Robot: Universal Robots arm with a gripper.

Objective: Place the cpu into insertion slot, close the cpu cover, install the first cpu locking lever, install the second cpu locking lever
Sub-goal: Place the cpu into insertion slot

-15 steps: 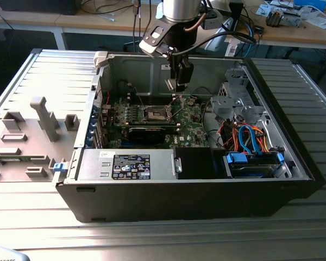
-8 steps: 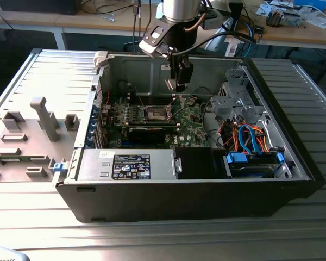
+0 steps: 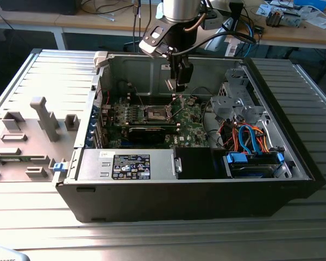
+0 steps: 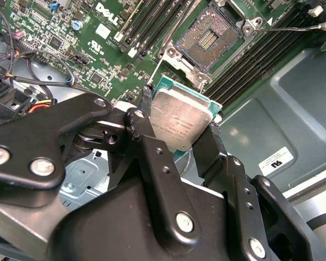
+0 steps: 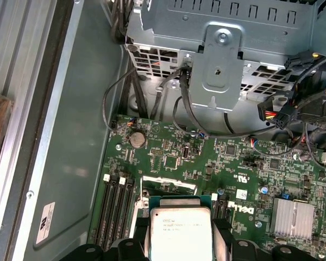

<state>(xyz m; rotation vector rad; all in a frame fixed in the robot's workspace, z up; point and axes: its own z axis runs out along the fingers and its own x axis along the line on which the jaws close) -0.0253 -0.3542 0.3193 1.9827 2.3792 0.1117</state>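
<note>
My gripper is shut on the cpu, a flat square chip with a silvery top and a green edge, held by two opposite sides between the black fingers. The first wrist view has the cpu hanging above the green motherboard. The insertion slot lies uncovered, its dark pin field in a silver rim, a short way beyond the chip. A thin wire locking lever stands free beside it. In the exterior view the gripper hovers inside the case, above and to the right of the slot.
Long memory slots flank the socket. A grey drive cage with blue and orange cables fills the case's right side, and a power supply sits along the front. Grey fixtures stand on the table to the left.
</note>
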